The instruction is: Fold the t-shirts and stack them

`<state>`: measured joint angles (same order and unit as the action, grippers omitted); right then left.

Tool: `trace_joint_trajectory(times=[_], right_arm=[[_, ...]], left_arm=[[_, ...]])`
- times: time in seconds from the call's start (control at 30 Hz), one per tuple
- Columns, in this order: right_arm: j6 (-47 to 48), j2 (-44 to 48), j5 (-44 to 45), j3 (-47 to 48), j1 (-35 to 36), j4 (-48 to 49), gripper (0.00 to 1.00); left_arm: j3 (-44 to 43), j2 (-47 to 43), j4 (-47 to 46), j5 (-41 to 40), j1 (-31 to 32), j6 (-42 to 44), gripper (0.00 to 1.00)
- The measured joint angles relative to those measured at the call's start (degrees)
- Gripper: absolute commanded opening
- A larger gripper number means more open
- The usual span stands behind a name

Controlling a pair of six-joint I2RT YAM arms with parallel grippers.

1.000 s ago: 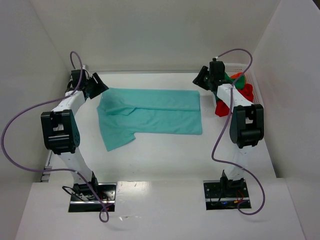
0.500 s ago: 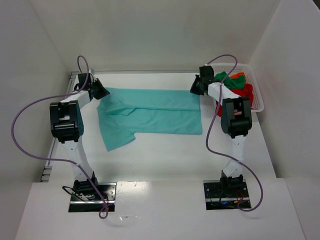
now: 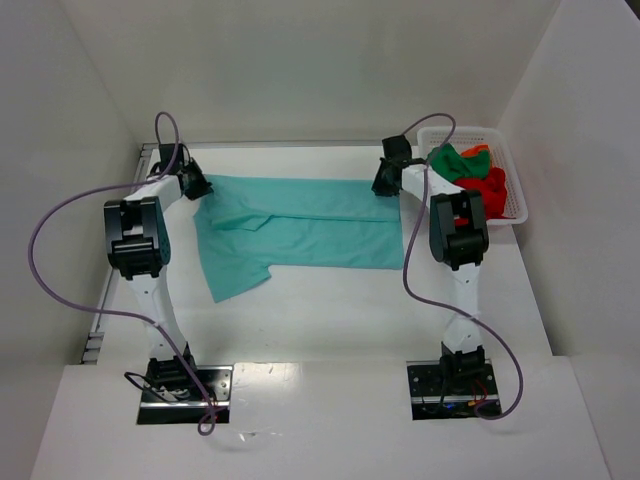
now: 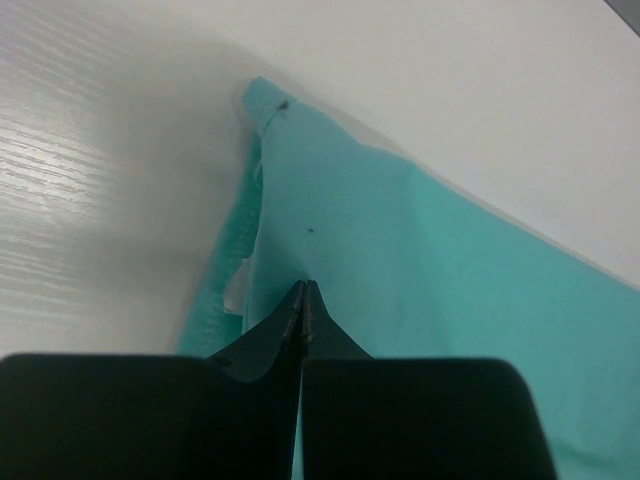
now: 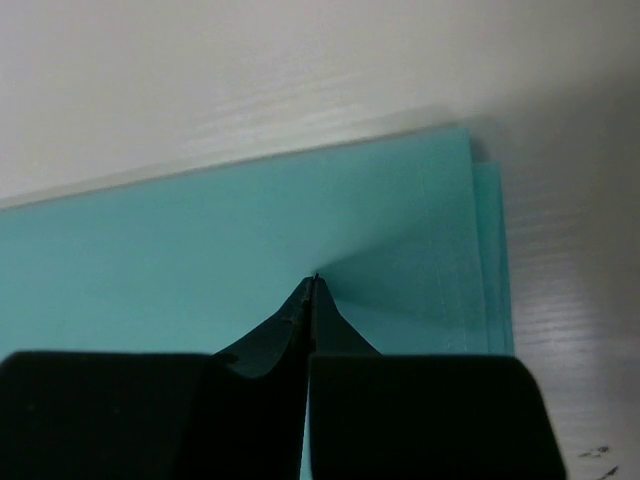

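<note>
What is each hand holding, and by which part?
Both pinch the teal t-shirt along its far edge: left hand near the left corner, right hand near the right.

Both arms stretch forward and low toward the far edge of the bench (image 3: pixel 330 310). The left hand (image 3: pixel 196 186) sits near the far left corner and the right hand (image 3: pixel 381 181) toward the far right. Each has its fingers pressed together, pinching the teal t-shirt (image 3: pixel 320 228).

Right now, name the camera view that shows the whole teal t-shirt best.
Top external: the teal t-shirt lies spread, nearly its whole outline visible. Left wrist shows only its far-left corner; right wrist only the layered far-right corner.
</note>
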<state>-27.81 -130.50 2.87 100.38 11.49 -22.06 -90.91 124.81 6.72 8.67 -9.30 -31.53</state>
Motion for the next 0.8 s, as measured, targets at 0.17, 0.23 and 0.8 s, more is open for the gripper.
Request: trace_joint_trajectory(times=[0.17,0.23,0.8], right_arm=[[0.0,-3.3,0.0,5.8,-0.1,-1.7,0.0],[0.0,-4.8,-0.2,7.8,0.0,-2.5,0.0],[0.7,-18.3,-1.2,31.9,0.0,-10.2,0.0]], left_arm=[[-2.5,1.6,2.4,-1.8,0.0,0.1,0.0],[-4.0,2.5,3.2,-2.2,0.0,0.2,0.0],[-16.3,9.0,8.9,-5.0,0.0,3.1,0.0]])
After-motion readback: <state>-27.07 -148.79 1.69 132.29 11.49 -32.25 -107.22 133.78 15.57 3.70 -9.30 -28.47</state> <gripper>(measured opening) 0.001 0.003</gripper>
